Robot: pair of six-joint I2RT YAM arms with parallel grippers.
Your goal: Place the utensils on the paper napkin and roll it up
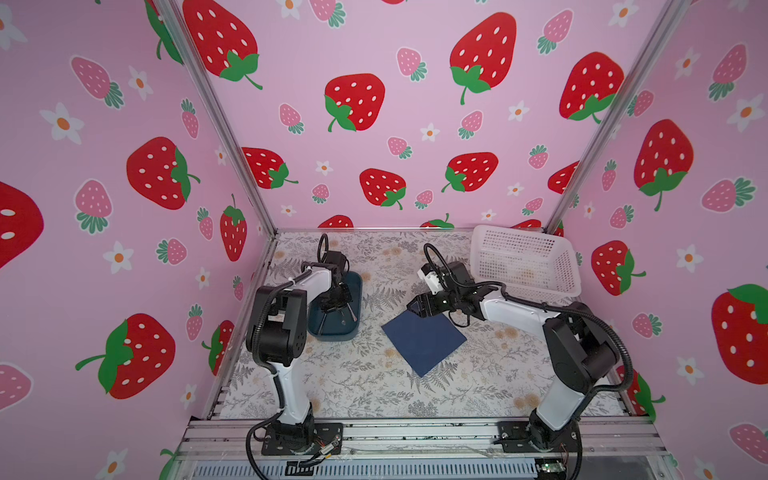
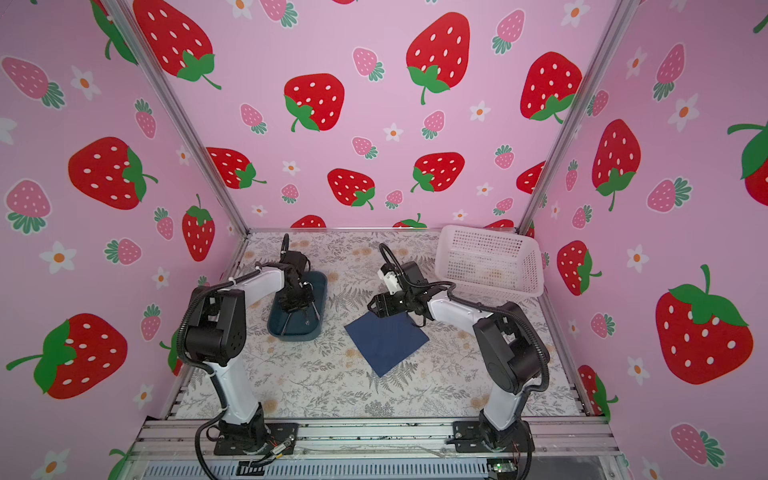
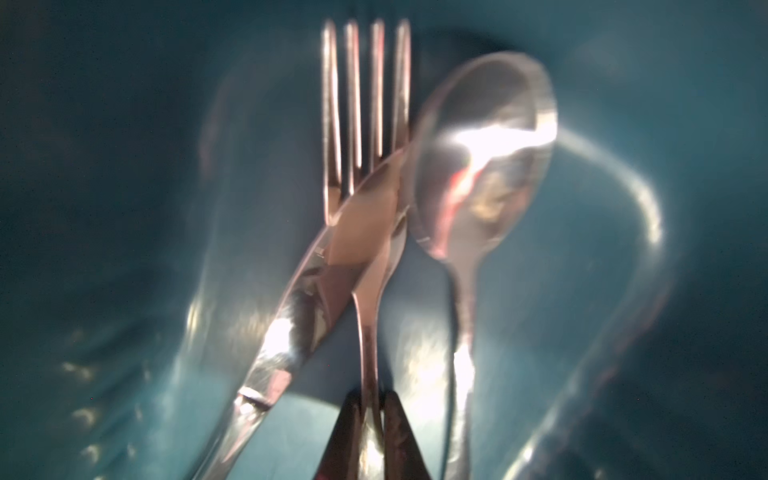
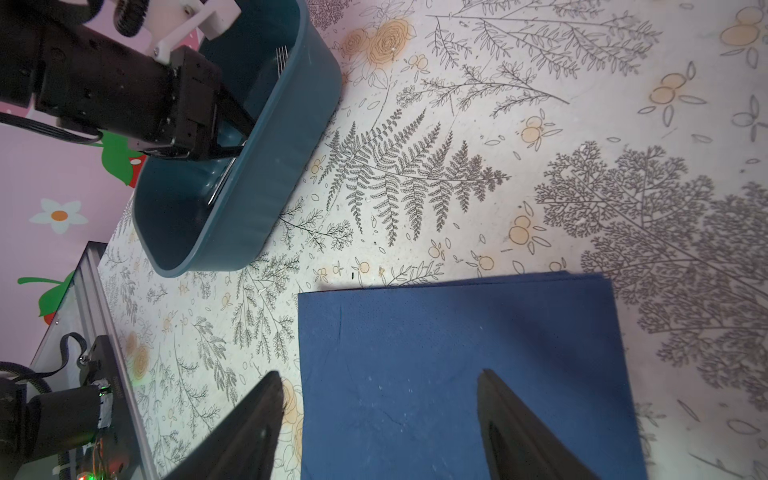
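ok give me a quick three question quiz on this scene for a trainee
1. Which utensil does the left gripper clamp inside the teal tub?
2. True or false: the right gripper is shut on the paper napkin.
3. What stands at the far right corner of the table? A white mesh basket, B red bowl, C cardboard box.
Key: 1 the fork, its handle sits between the gripper's fingers. 2 False, its jaws stand open at the napkin's far corner. 3 A.
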